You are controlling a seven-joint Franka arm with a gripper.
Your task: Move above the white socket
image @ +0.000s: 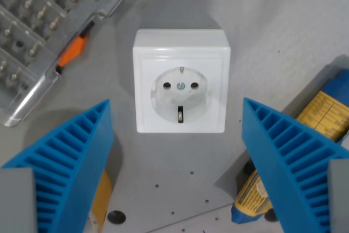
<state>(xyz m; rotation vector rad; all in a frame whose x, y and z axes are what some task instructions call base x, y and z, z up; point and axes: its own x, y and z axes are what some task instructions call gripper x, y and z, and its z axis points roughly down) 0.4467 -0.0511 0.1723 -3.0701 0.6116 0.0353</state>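
The white socket (180, 83) is a square box with a round recessed face, lying flat on the grey table near the middle of the wrist view. My gripper (177, 110) hangs above it, open, with nothing held. Its blue ribbed fingers (65, 162) fill the lower left and lower right corners, and the socket's lower edge lies between their tips.
A clear plastic case of screwdriver bits (38, 20) with an orange latch (73, 52) occupies the upper left. A blue and yellow object (322, 118) lies at the right, partly behind the right finger. Small holes dot the grey table (272, 25) near the bottom.
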